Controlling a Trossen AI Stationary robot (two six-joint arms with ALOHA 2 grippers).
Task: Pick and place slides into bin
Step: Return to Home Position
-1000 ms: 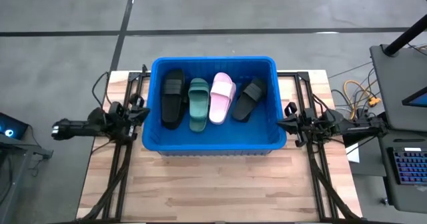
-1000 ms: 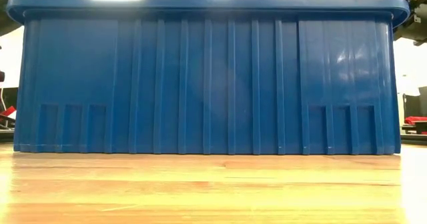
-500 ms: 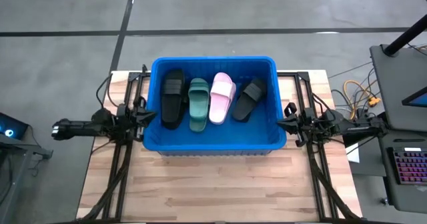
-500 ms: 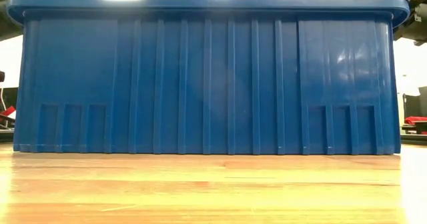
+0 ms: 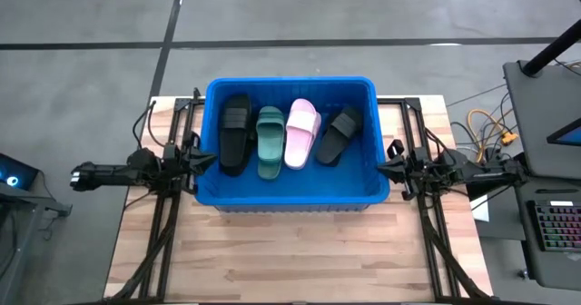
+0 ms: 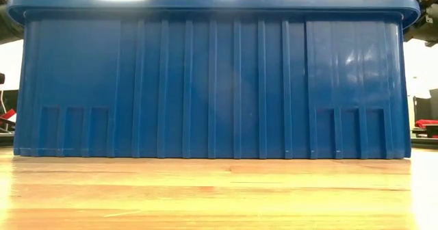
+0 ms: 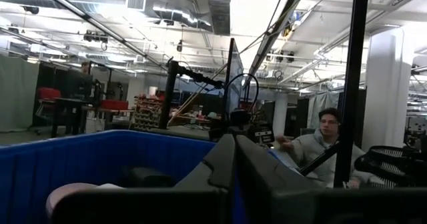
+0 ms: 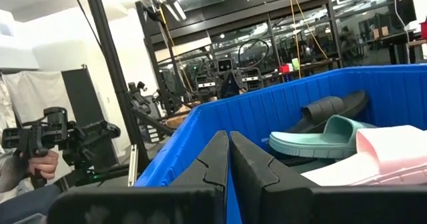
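Scooted a bit closer to the bin [image 5: 290,198] since a second ago, that's our left claw [image 5: 207,159]. Its tip now sits right at the rim of the bin's wall on that side, though we can't tell if it's actually touching. Nothing else has budged. The claw's fingers are pressed together with nothing between them, and the left wrist view shows that pretty clearly. Going from that claw toward the other one, all the slides lie inside the bin, side by side. The black slide [image 5: 235,132] is closest to the left claw. Just past it is the dark green slide [image 5: 270,142], then the pink slide [image 5: 301,132] right beside that. The second black slide [image 5: 338,134] lies at an angle, nearest the right claw [image 5: 379,170]. That right claw is parked at the rim of the opposite wall, also clamped fully closed on nothing, pointing in over the slides. The bin sits on the wooden table [image 5: 300,250] between our two claws. From the low view we only get its ribbed front wall, so the slides are hidden there.
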